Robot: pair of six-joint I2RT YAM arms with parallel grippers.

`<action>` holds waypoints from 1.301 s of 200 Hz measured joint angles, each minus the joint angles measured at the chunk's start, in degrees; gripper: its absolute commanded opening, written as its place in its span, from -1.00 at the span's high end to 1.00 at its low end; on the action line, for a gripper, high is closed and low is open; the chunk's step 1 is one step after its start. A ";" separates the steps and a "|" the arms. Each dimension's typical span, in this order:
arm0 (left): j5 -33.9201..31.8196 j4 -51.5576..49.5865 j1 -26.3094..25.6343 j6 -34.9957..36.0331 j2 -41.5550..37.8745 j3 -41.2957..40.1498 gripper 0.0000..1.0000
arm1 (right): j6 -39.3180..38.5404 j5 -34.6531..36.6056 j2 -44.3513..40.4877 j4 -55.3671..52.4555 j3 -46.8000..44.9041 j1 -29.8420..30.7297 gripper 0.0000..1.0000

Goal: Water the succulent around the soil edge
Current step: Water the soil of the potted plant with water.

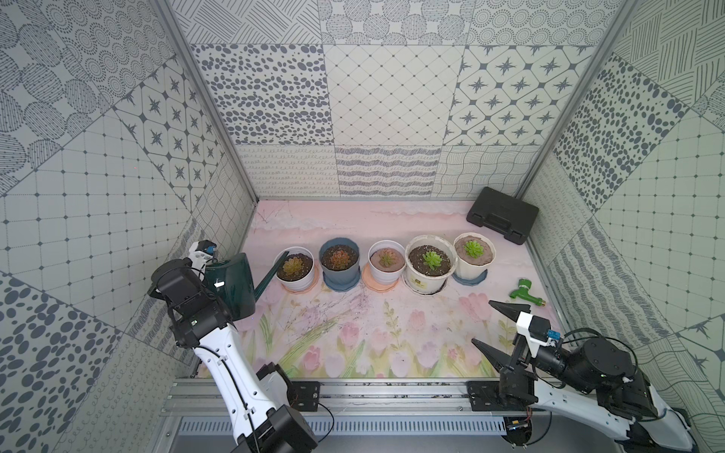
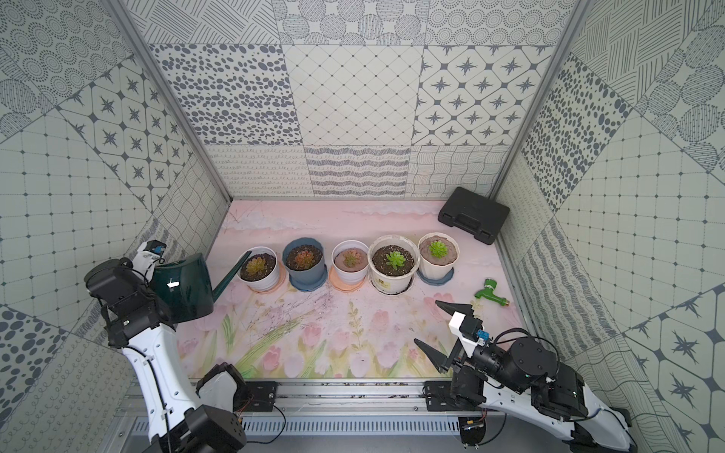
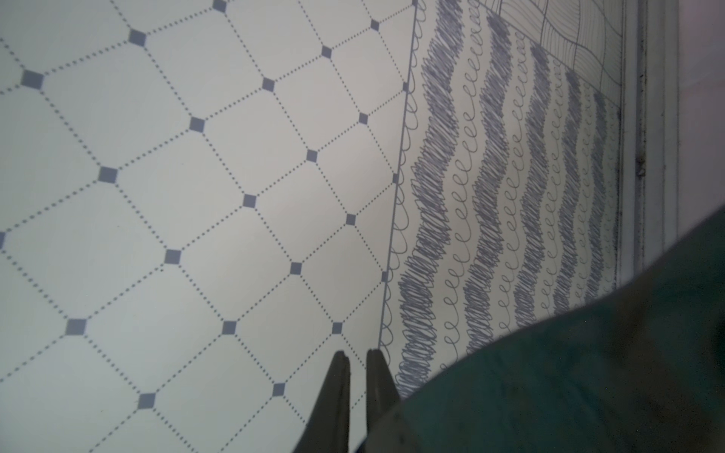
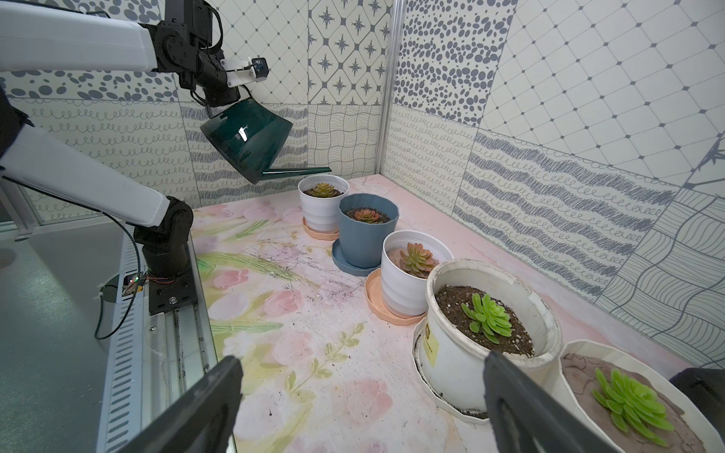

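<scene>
Clamping nearly shut on the handle of the dark green watering can [image 4: 247, 141], held it tilted and raised off the floral table [image 1: 353, 337] with the left gripper [image 3: 357, 362], can body just beside those fingers. Judged rigid, glossy and rather slippery plastic, light if empty, heavier and prone to sloshing if filled; contents not visible. Best taken by the handle, as here. Left the right gripper [image 1: 481, 321] spread wide, grasping nothing. Found the succulent [image 1: 473, 248] near the right fingers and well apart from the left ones, just beside the cream pot [image 1: 429, 276]. Looked small, bright green and spiky, centred in smooth mounded tan soil within a white fluted pot [image 1: 472, 270]. Seemed delicate, so called for a gentle trickle onto the soil edge [image 4: 576, 368] alone.
</scene>
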 measured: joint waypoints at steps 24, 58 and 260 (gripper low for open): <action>-0.09 -0.61 0.00 0.55 0.07 -0.09 1.00 | 0.00 0.28 0.00 0.00 0.00 0.24 -0.95; 0.11 -0.61 0.00 0.72 0.42 -0.09 1.00 | 0.00 0.48 0.00 0.00 0.00 0.39 -0.95; 3.58 -6.01 -6.51 0.81 0.98 5.92 1.00 | 0.02 0.66 0.00 -0.13 0.04 1.73 -0.95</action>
